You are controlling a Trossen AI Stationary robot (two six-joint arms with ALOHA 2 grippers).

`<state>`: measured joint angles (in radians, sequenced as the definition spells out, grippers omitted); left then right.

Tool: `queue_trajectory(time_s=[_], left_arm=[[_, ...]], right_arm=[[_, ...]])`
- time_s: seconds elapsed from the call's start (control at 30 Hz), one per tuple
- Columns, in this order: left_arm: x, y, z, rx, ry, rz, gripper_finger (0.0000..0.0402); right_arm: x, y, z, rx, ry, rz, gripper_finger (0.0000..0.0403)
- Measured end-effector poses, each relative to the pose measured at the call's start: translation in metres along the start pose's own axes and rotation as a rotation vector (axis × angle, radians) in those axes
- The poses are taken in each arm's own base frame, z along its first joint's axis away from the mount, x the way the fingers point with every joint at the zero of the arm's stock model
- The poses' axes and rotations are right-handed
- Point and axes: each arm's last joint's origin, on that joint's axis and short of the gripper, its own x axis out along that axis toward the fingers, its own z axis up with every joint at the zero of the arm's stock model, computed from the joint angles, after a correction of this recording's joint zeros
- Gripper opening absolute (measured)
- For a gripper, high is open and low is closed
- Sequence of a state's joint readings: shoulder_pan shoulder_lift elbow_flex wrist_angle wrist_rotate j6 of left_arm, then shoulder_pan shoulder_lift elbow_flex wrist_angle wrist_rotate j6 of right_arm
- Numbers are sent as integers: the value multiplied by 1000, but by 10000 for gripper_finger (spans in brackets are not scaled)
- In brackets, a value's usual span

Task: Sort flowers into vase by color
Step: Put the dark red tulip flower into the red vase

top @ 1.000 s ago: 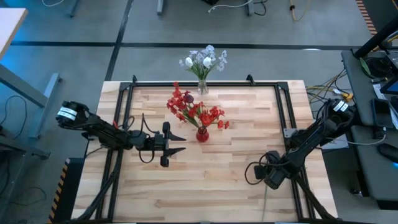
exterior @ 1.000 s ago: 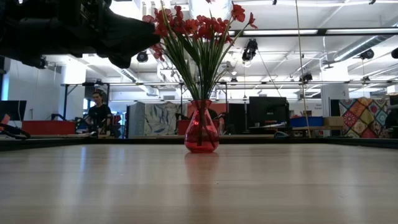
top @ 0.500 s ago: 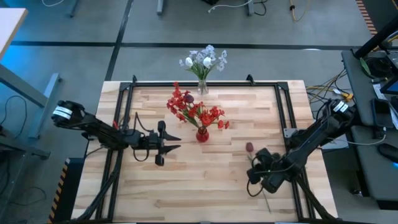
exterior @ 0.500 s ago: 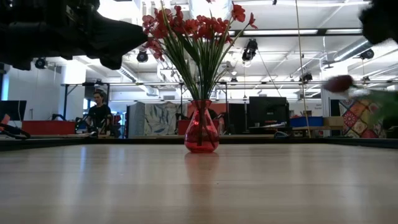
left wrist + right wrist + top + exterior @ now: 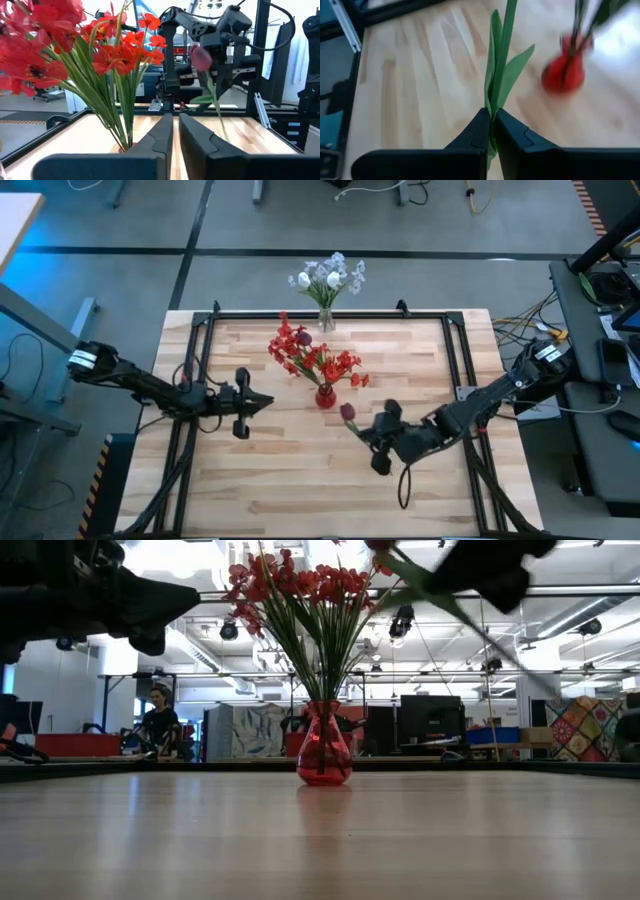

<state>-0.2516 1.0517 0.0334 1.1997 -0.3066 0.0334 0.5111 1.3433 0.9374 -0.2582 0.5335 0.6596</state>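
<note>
A red vase (image 5: pixel 325 395) stands mid-table on its base, holding red flowers (image 5: pixel 310 355). A clear vase (image 5: pixel 326 320) with white and pale-blue blossoms (image 5: pixel 328 277) stands at the table's far edge. My right gripper (image 5: pixel 368 432), just right of the red vase, is shut on a dark pink tulip (image 5: pixel 348 412), whose bud points toward that vase. My left gripper (image 5: pixel 265 402) hovers left of the red vase, shut, with nothing between its fingers (image 5: pixel 165 132). In the low view the tulip's stem (image 5: pixel 440 595) slants high above the table. My right gripper pinches the tulip's green stem (image 5: pixel 493 100) between its two fingers, just below the leaves. The fingers come from the table's right and cross the stem at a slant. The tulip is lifted clear, bud end toward the red vase, its long lower stem (image 5: pixel 402 490) trailing toward the near edge.
A black frame (image 5: pixel 330 313) runs around the table's far and side edges. Bare wood (image 5: pixel 300 480) lies in front of the red vase. A person (image 5: pixel 158 725) sits in the room beyond the table.
My right gripper has gone up and toward the red vase from the table's near right, carrying the tulip, now lifted clear with its bud beside the vase. My left gripper has shut its spread fingers and drawn back toward the table's left edge.
</note>
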Motion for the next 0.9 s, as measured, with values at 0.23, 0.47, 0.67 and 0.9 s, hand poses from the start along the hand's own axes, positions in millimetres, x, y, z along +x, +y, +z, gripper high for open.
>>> queue_trajectory(time_s=[0.23,0.47,0.67,0.9], left_arm=[[-4,1,1,-3,-13,9,3],[-3,3,-1,0,1,77,1],[-3,3,-1,-2,-1,77,0],[-3,3,-1,0,0,77,0]], right_arm=[[13,-11,35,-196,-188,34,15],[12,-14,64,-349,-414,60,15],[11,-22,82,-379,-545,18,15],[19,-50,101,-359,-601,-57,15]])
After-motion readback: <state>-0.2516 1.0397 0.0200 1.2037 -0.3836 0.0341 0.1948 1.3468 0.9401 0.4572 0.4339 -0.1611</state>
